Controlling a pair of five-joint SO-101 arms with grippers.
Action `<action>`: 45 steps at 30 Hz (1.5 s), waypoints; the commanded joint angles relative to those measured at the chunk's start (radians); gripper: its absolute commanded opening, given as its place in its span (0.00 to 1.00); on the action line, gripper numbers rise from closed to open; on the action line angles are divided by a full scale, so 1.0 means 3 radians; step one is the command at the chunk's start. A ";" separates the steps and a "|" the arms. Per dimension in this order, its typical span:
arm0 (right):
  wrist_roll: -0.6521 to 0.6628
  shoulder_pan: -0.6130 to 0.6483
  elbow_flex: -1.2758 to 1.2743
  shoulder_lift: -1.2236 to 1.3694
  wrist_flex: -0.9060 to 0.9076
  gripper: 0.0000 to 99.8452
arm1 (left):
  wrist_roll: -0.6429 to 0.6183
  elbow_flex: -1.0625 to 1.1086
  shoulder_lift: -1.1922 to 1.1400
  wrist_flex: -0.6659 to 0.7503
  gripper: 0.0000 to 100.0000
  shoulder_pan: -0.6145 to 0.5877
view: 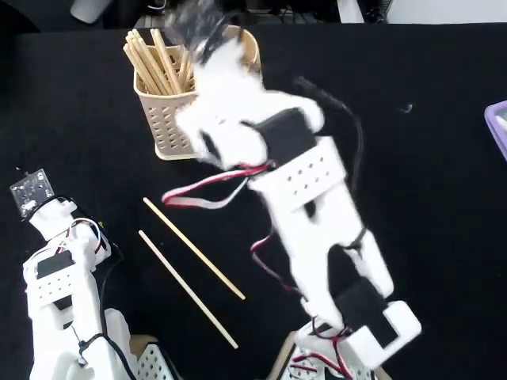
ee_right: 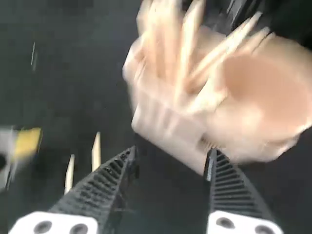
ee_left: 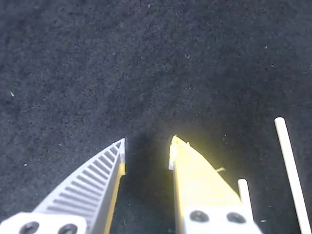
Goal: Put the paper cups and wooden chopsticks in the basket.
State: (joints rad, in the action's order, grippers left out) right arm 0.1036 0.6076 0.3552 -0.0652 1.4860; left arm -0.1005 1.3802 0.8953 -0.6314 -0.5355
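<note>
A beige perforated basket [view: 168, 127] stands at the back of the black table with several wooden chopsticks [view: 157, 59] upright in it. In the right wrist view the basket [ee_right: 165, 122] also holds a paper cup [ee_right: 263, 83] beside the chopsticks. My right gripper [ee_right: 170, 156] is open and empty just in front of the basket; in the high view it is a blur [view: 194, 24] over the basket's rim. Two loose chopsticks [view: 194, 249] [view: 188, 289] lie side by side on the table. My left gripper [ee_left: 147, 145] hangs open and empty over bare table, with the chopstick ends [ee_left: 292, 170] beside it.
The right arm [view: 317, 206] stretches diagonally across the middle of the table, trailing red and white cables [view: 210, 186]. A purple container edge [view: 497, 123] shows at the far right. The left arm [view: 55, 277] stays at the front left corner.
</note>
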 commanded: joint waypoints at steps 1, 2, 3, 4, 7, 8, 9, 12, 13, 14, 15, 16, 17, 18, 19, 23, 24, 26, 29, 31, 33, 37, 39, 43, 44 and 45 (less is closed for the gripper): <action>0.0031 0.0399 -0.0765 -0.0130 0.0210 0.28 | 0.0031 -0.0054 0.0061 0.0005 0.15 0.0018; 0.0031 0.0522 -0.1051 -0.0130 0.0077 0.29 | 0.0031 -0.0059 0.0061 0.0005 0.15 0.0008; 0.0031 0.0629 -0.1332 -0.0130 -0.0097 0.30 | 0.0031 -0.0059 0.0061 0.0000 0.15 0.0008; 0.0031 0.0721 -0.1598 -0.0130 -0.0281 0.31 | 0.0031 -0.0064 0.0061 -0.0010 0.15 0.0003; -0.0005 0.0905 -0.2279 -0.0100 -0.0900 0.31 | 0.0010 -0.0069 0.0061 0.0005 0.15 -0.0125; -0.0010 0.0936 -0.2468 -0.0100 -0.1115 0.31 | 0.0005 -0.0074 0.0061 0.0005 0.15 -0.0187; -0.0015 0.0956 -0.2611 -0.0100 -0.1279 0.31 | 0.0005 -0.0105 0.0061 -0.0010 0.15 -0.0233; -0.0153 0.0992 -0.2897 -0.0100 -0.1652 0.32 | 0.0000 -0.0136 0.0061 -0.0015 0.15 -0.0315; -0.0194 0.1028 -0.2943 -0.0100 -0.1693 0.35 | 0.0000 -0.0136 0.0061 -0.0015 0.15 -0.0315; -0.0210 0.1059 -0.2984 -0.0100 -0.1713 0.38 | 0.0000 -0.0141 0.0061 -0.0015 0.15 -0.0315; -0.0251 0.1105 -0.3010 -0.0100 -0.1718 0.41 | 0.0000 -0.0146 0.0056 -0.0015 0.15 -0.0320; -0.0312 0.1166 -0.3020 -0.0100 -0.1718 0.44 | 0.0000 -0.0151 0.0046 -0.0015 0.15 -0.0320; -0.0363 0.1217 -0.3030 -0.0100 -0.1718 0.45 | 0.0000 -0.0156 0.0041 -0.0015 0.15 -0.0320; -0.0394 0.1268 -0.3030 -0.0100 -0.1729 0.45 | 0.0000 -0.0156 0.0041 -0.0015 0.15 -0.0320; -0.0430 0.1320 -0.3041 -0.0100 -0.1785 0.45 | 0.0000 -0.0156 0.0041 -0.0015 0.15 -0.0320; -0.0450 0.1386 -0.3112 -0.0049 -0.2092 0.42 | 0.0000 -0.0151 0.0046 -0.0015 0.15 -0.0320; -0.0450 0.1386 -0.3112 -0.0003 -0.2143 0.42 | 0.0000 -0.0146 0.0056 -0.0015 0.15 -0.0320; -0.0435 0.1386 -0.3087 0.0141 -0.2189 0.42 | 0.0000 -0.0146 0.0056 -0.0015 0.15 -0.0320; -0.0430 0.1386 -0.2913 0.0427 -0.2169 0.42 | 0.0000 -0.0141 0.0061 -0.0015 0.15 -0.0320; -0.0430 0.1371 -0.2759 0.0596 -0.2123 0.42 | 0.0000 -0.0141 0.0061 -0.0015 0.15 -0.0320; -0.0425 0.1371 -0.2529 0.0734 -0.1923 0.42 | 0.0000 -0.0141 0.0061 -0.0015 0.15 -0.0320; -0.0419 0.1335 -0.2033 0.0969 -0.1406 0.42 | 0.0000 -0.0141 0.0061 -0.0015 0.15 -0.0320; -0.0419 0.1274 -0.1859 0.1112 -0.1253 0.42 | 0.0000 -0.0141 0.0061 -0.0015 0.15 -0.0320; -0.0409 0.1095 -0.1583 0.1460 -0.1038 0.40 | 0.0000 -0.0141 0.0061 -0.0015 0.15 -0.0320; -0.0353 0.1069 -0.1506 0.1532 -0.0956 0.38 | 0.0000 -0.0141 0.0061 -0.0015 0.15 -0.0320; -0.0251 0.1059 -0.1414 0.1598 -0.0864 0.35 | 0.0000 -0.0141 0.0061 -0.0015 0.15 -0.0320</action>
State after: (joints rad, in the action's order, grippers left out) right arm -0.0176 0.9651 -0.1665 0.3905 1.1653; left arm -0.1020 1.3802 0.8953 -0.6314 -0.6199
